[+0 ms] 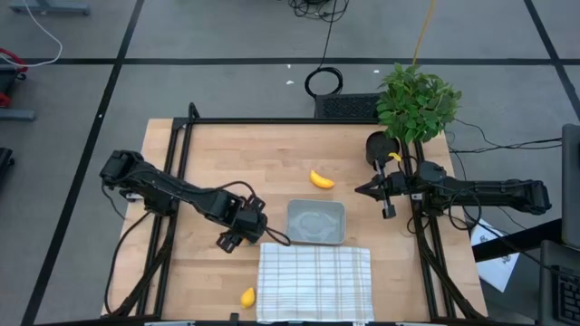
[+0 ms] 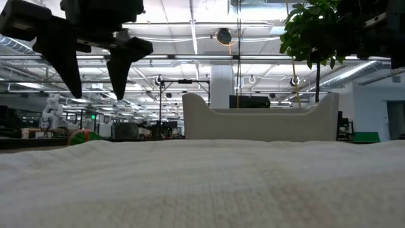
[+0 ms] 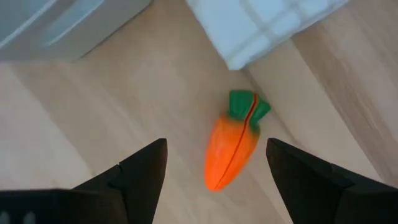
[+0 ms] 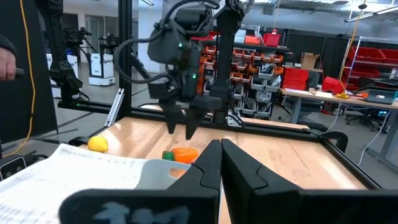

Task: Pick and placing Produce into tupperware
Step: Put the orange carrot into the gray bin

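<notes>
The orange carrot (image 3: 231, 148) with a green top lies on its side on the wood, close to the cloth's corner. My left gripper (image 3: 216, 149) hangs open above it, pointing down, with a finger on either side and clear of it; in the high view the left gripper (image 1: 231, 240) hides the carrot. The yellow banana (image 1: 321, 179) lies beyond the grey tupperware (image 1: 316, 222), and the small yellow lemon piece (image 1: 247, 296) lies left of the cloth near the front edge. My right gripper (image 1: 365, 190) waits shut, level, at the table's right.
A white checked cloth (image 1: 314, 282) lies in front of the tupperware at the near edge. A leafy potted plant (image 1: 417, 100) stands at the far right corner. A black frame runs around the tabletop. Bare wood lies left of my left gripper.
</notes>
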`<state>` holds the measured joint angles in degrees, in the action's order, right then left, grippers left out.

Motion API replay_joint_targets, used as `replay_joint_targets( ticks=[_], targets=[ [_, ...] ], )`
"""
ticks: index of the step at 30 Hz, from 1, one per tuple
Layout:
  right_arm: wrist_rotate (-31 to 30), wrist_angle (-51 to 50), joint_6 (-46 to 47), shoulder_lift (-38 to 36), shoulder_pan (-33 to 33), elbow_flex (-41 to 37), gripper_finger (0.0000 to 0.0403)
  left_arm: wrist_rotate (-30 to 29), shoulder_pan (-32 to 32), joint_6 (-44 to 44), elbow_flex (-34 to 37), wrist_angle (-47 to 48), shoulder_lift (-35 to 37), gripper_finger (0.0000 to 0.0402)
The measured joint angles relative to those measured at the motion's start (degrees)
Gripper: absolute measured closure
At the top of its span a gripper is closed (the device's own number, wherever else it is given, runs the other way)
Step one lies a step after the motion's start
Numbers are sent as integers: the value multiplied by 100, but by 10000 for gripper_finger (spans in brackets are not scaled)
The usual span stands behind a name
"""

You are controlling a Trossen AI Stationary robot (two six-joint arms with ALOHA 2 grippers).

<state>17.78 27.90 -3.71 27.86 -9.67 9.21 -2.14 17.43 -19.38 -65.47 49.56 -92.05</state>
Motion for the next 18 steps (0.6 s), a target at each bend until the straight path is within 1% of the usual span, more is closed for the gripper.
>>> replay_joint_targets(
  ticks=[6,10,18],
  targets=[
    [0,24,-1,37,0,-2,403,256,116,231,28,-87,-68,121],
    [0,24,0,42,2,0,403,266,165,347,184,-352,-68,121],
    [0,16,38,46,1,0,403,251,218,239,622,-673,-68,121]
  ],
)
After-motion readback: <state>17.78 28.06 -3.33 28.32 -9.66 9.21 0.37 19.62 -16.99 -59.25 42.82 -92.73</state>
